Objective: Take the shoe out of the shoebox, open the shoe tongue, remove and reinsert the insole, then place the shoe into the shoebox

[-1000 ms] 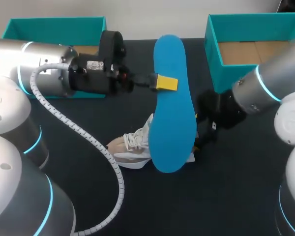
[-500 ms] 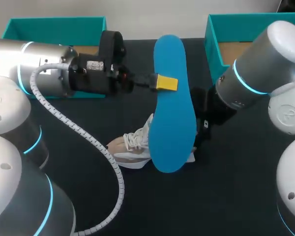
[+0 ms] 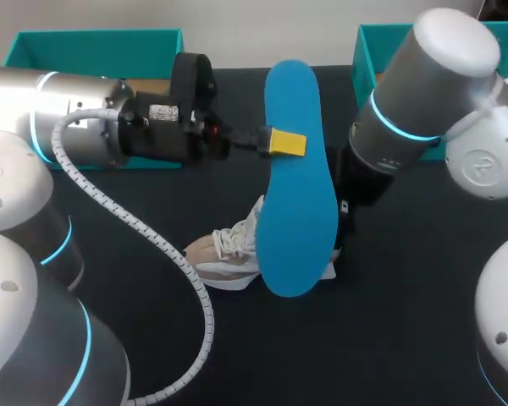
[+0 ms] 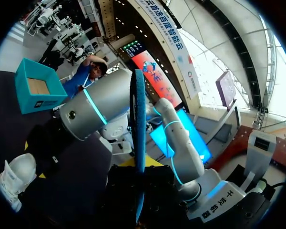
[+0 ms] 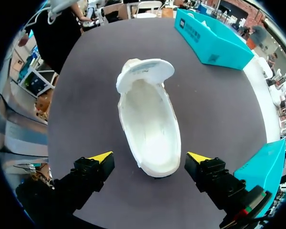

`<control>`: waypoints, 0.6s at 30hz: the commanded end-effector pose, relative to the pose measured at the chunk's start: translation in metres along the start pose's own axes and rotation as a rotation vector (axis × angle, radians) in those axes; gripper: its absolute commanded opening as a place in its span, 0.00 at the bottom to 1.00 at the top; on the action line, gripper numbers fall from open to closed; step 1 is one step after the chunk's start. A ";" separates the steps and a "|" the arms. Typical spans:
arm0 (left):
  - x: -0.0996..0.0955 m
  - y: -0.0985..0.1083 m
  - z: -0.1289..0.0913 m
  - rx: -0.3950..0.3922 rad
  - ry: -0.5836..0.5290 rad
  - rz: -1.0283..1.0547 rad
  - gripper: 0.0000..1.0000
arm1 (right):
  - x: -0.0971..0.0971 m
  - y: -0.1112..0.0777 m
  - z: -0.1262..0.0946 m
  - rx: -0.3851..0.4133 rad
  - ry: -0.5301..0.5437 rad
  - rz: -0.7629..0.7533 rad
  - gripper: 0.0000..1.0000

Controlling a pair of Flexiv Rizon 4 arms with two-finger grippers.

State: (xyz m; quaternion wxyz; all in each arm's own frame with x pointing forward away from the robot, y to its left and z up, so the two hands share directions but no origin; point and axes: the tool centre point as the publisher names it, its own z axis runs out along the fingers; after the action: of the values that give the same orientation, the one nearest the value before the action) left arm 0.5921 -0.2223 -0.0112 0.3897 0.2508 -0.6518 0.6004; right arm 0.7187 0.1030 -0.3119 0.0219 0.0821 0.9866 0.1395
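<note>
My left gripper [image 3: 286, 142] is shut on one long edge of the blue insole [image 3: 298, 186] and holds it in the air above the table. In the left wrist view the insole [image 4: 137, 138] shows edge-on, rising from between the fingers. The white shoe [image 3: 227, 254] lies on the dark table under the insole, its laces toward my left side. In the right wrist view the shoe [image 5: 150, 124] lies with its tongue folded back and its inside bare. My right gripper [image 5: 150, 157] stands open above the heel, one yellow tip on each side, apart from the shoe.
A teal shoebox [image 3: 93, 46] stands at the back left behind my left arm. A second teal box [image 3: 366, 80] stands at the back right, partly covered by my right arm [image 3: 415, 110]. The dark table [image 3: 389, 338] shows bare in front.
My right gripper has turned and risen a little over the shoe. The left arm and the insole have stayed where they were.
</note>
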 end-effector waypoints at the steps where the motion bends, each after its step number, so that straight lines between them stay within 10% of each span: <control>1: 0.000 0.002 0.000 0.003 0.000 0.000 0.00 | 0.002 0.005 0.004 0.031 -0.006 -0.017 1.00; 18: 0.000 0.002 0.000 0.003 0.000 0.000 0.00 | 0.001 0.012 0.007 0.070 -0.008 -0.021 1.00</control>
State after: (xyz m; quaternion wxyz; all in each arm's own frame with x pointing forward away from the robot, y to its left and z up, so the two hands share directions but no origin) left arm 0.5921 -0.2223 -0.0112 0.3896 0.2509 -0.6518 0.6004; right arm 0.7178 0.1124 -0.3126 0.0240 0.0730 0.9914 0.1060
